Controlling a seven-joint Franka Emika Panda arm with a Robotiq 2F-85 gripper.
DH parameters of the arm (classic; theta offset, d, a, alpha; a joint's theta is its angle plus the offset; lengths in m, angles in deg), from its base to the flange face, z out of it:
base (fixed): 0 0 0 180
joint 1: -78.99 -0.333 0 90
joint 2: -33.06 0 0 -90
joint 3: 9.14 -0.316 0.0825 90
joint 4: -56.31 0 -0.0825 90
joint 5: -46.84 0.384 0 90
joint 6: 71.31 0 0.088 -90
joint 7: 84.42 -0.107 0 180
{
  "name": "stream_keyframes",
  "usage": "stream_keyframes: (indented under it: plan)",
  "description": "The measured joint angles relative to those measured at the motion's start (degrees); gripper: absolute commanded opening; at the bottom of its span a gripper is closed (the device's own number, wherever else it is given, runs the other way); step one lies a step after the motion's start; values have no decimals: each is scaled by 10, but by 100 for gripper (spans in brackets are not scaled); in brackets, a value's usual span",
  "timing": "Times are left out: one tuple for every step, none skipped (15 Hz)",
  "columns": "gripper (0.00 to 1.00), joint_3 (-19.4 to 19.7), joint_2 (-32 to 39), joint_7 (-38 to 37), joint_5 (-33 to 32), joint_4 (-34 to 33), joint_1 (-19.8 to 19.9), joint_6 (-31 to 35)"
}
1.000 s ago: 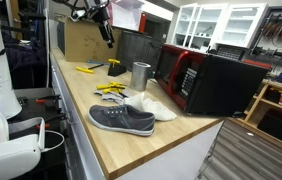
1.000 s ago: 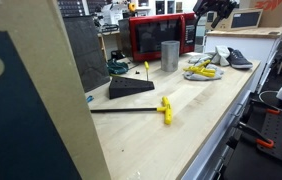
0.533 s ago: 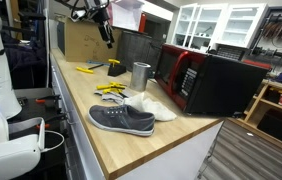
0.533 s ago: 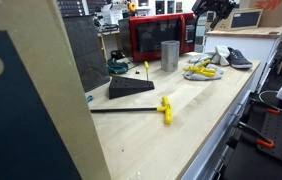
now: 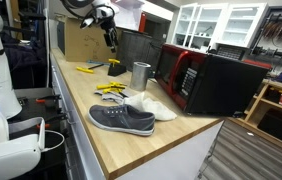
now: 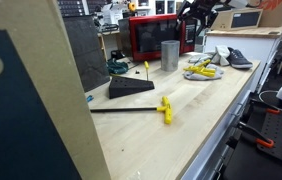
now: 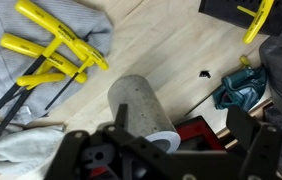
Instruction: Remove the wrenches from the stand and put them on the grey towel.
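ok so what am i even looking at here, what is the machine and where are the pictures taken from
It is one robot arm, steered by a person. Two pictures come from cameras standing outside it; the third looks down from its wrist, with its dark fingers at the bottom edge, apart and holding nothing. On the wooden counter are a shoe, a steel cup, a red microwave, and yellow wrenches lying on a grey towel. One more yellow wrench sits at the black stand.
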Motion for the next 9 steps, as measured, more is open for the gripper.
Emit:
stream_keyframes:
  plan:
    - [100, -4, 20, 3, 10, -12, -1, 4]
    - [100, -6, 40, 7, 22, -26, -3, 6]
    - [100, -8, 58, 8, 30, -40, -6, 6]
    - [100, -11, 77, 8, 40, -56, -10, 6]
    - [100, -13, 95, 8, 49, -71, -14, 6]
    - [100, -16, 113, 8, 58, -86, -19, 6]
    - [100, -20, 130, 8, 66, -101, -23, 6]
    - [100, -24, 147, 8, 73, -116, -29, 6]
    - [100, -28, 163, 8, 80, -130, -34, 6]
